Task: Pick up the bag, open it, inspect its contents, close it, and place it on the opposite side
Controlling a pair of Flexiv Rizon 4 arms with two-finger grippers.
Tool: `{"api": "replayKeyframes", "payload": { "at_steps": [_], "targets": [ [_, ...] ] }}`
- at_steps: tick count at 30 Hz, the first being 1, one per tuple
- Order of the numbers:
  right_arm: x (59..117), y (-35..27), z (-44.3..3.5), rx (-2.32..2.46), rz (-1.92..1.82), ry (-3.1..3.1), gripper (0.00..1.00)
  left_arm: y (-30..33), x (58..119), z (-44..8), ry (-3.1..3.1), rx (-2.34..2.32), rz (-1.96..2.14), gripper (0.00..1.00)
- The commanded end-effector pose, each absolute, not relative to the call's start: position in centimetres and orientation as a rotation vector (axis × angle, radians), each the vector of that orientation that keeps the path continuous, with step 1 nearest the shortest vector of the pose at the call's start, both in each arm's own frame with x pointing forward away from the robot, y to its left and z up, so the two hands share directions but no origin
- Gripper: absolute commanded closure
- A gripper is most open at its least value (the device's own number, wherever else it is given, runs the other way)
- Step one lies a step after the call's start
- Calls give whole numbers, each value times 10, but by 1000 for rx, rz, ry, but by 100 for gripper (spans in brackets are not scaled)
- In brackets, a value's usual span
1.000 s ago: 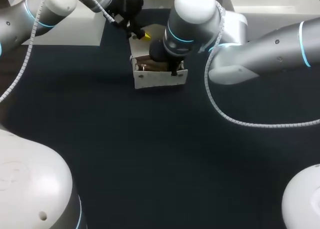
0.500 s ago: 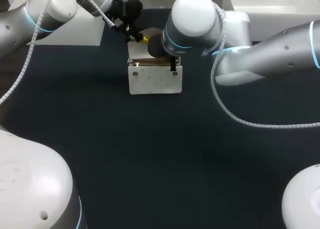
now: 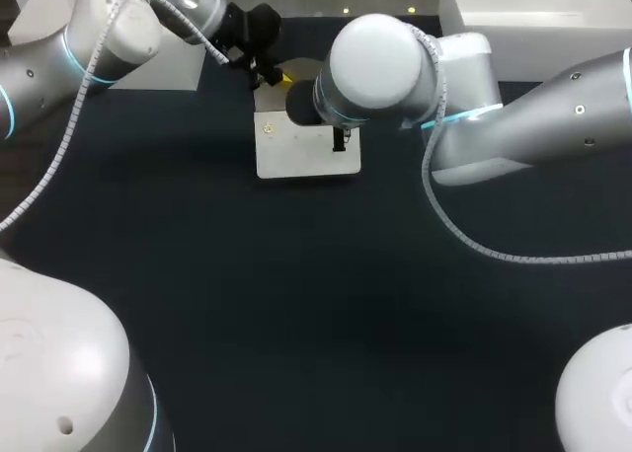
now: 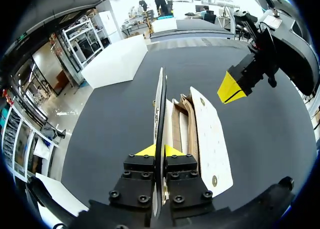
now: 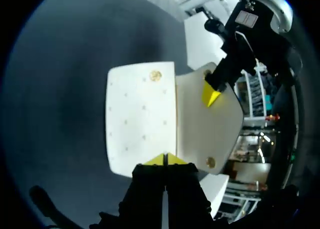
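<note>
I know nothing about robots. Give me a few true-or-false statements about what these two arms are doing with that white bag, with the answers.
1. The bag is white. True.
2. Only one arm holds it. False: the left gripper and the right gripper are both shut on it.
3. Brown contents show between the bag's walls in the left wrist view. True.
4. The table is bright red. False: it is dark.

left tool [image 4: 160, 150], right tool [image 5: 165, 159]: both clamped
</note>
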State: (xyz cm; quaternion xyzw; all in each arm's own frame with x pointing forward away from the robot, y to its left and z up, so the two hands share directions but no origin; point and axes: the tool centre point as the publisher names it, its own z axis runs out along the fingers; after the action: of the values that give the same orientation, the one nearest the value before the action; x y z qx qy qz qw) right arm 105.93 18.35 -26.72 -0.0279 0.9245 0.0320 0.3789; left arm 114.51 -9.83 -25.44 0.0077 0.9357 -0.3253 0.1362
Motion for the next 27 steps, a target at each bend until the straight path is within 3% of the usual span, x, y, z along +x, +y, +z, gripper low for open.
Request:
{"api": "replayKeyframes", "payload": {
  "at_steps": [1, 15, 27],
  "targets": [
    [1044, 185, -276, -66, 71, 2344, 100, -99, 1150, -275, 2614, 51, -994, 100],
    [1017, 189, -313, -10, 164, 2355, 100, -100, 1171, -299, 2456, 177, -948, 100],
    [1017, 189, -313, -10, 164, 2355, 100, -100, 1171, -299, 2456, 177, -948, 100]
  ]
}}
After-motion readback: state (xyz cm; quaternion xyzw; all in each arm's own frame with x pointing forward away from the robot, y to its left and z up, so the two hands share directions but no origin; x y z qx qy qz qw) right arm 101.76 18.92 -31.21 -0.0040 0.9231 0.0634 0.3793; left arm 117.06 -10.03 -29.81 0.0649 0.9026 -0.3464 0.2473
